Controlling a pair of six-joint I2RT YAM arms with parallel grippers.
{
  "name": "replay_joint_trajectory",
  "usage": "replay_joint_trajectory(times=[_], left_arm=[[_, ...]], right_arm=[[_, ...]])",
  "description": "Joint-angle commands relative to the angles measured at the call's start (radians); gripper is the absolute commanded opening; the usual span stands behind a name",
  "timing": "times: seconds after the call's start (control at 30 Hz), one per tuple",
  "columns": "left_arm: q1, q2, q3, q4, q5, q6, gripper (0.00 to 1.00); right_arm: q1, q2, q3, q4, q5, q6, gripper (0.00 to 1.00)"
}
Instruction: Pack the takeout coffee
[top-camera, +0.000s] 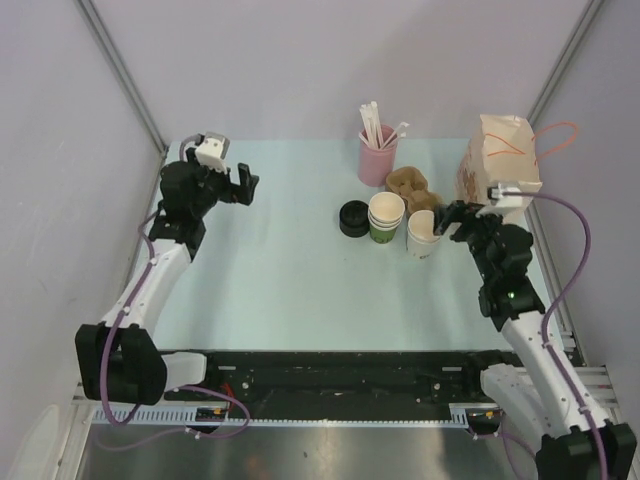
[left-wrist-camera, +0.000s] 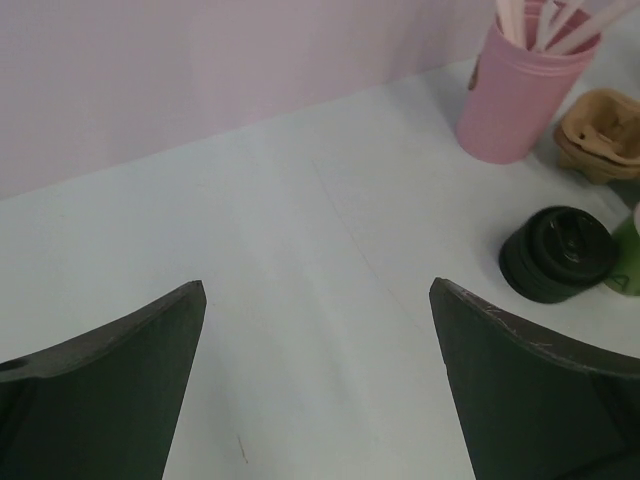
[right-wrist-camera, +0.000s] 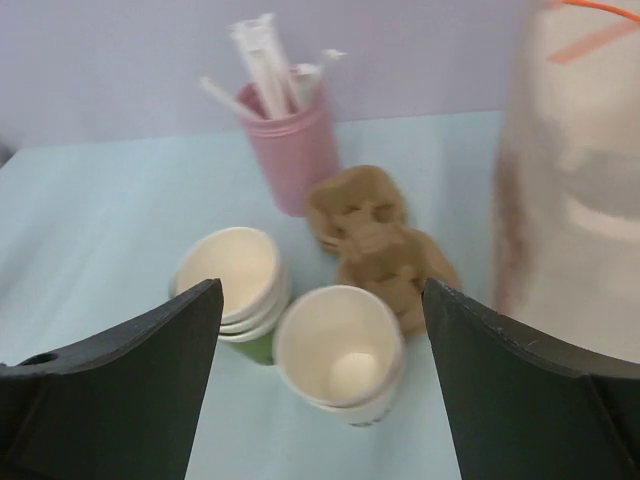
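Note:
The white cup (right-wrist-camera: 340, 355) with dark lettering stands open-topped and lidless on the table, and shows in the top view (top-camera: 422, 234) too. Left of it stands the green cup (right-wrist-camera: 232, 285), nested with other cups and also lidless, green cup (top-camera: 386, 218). A stack of black lids (left-wrist-camera: 557, 253) sits on the table left of the green cup, black lids (top-camera: 353, 218). My right gripper (right-wrist-camera: 318, 290) is open, its fingers in the air well above the table, right gripper (top-camera: 452, 222). My left gripper (left-wrist-camera: 318, 285) is open over bare table at the far left, left gripper (top-camera: 247, 185).
A pink cup of straws (top-camera: 378, 155) stands behind the cups. A brown pulp cup carrier (top-camera: 413, 190) lies between it and the white cup. A tall paper bag with orange handles (top-camera: 500, 160) stands at the back right, close beside my right gripper.

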Motion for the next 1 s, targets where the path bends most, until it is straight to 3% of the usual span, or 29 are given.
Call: replay_joint_trajectory(times=[0.0,0.17,0.27,0.3,0.37,0.5,0.6,0.77,0.97], left_arm=[[-0.058,-0.033,0.109,-0.417,0.110,0.109,1.00],[-0.108,-0.048,0.160,-0.581,0.066,0.175,0.98],[-0.109,-0.059,0.160,-0.621,0.046,0.188,0.98],[-0.111,-0.060,0.154,-0.624,0.037,0.188,0.97],[-0.111,-0.068,0.148,-0.629,0.029,0.189,0.97],[-0.112,-0.068,0.136,-0.630,0.030,0.186,0.97],[-0.114,-0.062,0.139,-0.630,0.030,0.182,0.96],[-0.123,-0.057,0.139,-0.630,0.033,0.180,0.96],[-0.129,-0.056,0.140,-0.630,0.033,0.180,0.96]], right_arm=[[0.228,0.152,0.302,-0.335,-0.019,-0.129,0.86],[0.388,0.486,0.602,-0.574,0.081,-0.199,0.84],[0.400,0.584,0.721,-0.663,0.049,-0.190,0.70],[0.401,0.629,0.741,-0.676,0.052,-0.202,0.59],[0.405,0.673,0.794,-0.703,0.062,-0.210,0.50],[0.407,0.763,0.846,-0.728,0.053,-0.209,0.56],[0.413,0.814,0.886,-0.762,0.062,-0.230,0.49],[0.423,0.907,0.936,-0.780,0.061,-0.268,0.50],[0.440,1.028,1.036,-0.840,0.104,-0.285,0.42]])
